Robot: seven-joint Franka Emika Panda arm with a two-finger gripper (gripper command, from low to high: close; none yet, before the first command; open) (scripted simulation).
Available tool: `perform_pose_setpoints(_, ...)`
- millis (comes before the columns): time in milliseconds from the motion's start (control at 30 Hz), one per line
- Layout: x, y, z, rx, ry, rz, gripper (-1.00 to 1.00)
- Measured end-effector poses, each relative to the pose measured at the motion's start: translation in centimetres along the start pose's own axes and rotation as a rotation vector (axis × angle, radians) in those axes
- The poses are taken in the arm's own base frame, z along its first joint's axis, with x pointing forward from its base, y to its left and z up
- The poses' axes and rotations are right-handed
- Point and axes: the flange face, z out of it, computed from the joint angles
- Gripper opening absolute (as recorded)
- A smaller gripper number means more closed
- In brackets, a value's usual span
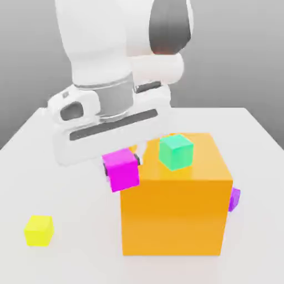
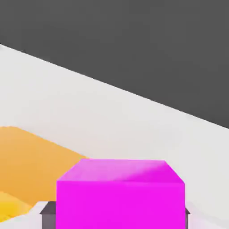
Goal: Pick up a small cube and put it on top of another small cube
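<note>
My gripper [image 1: 121, 164] was clamped tight on the small magenta cube [image 1: 121, 170], holding it off the table [image 1: 66, 222] beside the big orange cube [image 1: 175, 213]. A green cube [image 1: 176, 152] sat atop the orange one; a purple cube [image 1: 234, 198] peeked behind it, a yellow cube [image 1: 39, 230] lay well apart.

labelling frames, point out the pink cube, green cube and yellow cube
small magenta-pink plain cube [image 1: 122, 170], exterior view, front face
small green plain cube [image 1: 176, 152], exterior view, front face
small yellow plain cube [image 1: 38, 231], exterior view, front face
</note>
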Motion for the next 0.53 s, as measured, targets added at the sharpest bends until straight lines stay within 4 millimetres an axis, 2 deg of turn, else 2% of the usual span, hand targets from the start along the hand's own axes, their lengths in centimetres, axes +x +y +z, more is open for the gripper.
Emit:
perform_pose_setpoints(133, -4.6, -3.5, -2.4, -0.04, 0.007, -0.188, -1.0)
perform_pose_setpoints(267, -9.5, -5.9, -4.4, -0.096, 0.025, -0.367, -1.0)
perform_pose_setpoints(333, -10.7, -6.3, -3.5, -0.113, 0.031, -0.411, -1.0)
perform_pose_setpoints(433, -10.8, -6.0, 0.4, -0.118, 0.032, -0.424, -1.0)
perform_pose_setpoints(467, -10.8, -5.9, 1.2, -0.119, 0.032, -0.425, 1.0)
perform_pose_setpoints(533, -10.8, -5.9, 1.2, -0.119, 0.032, -0.425, 1.0)
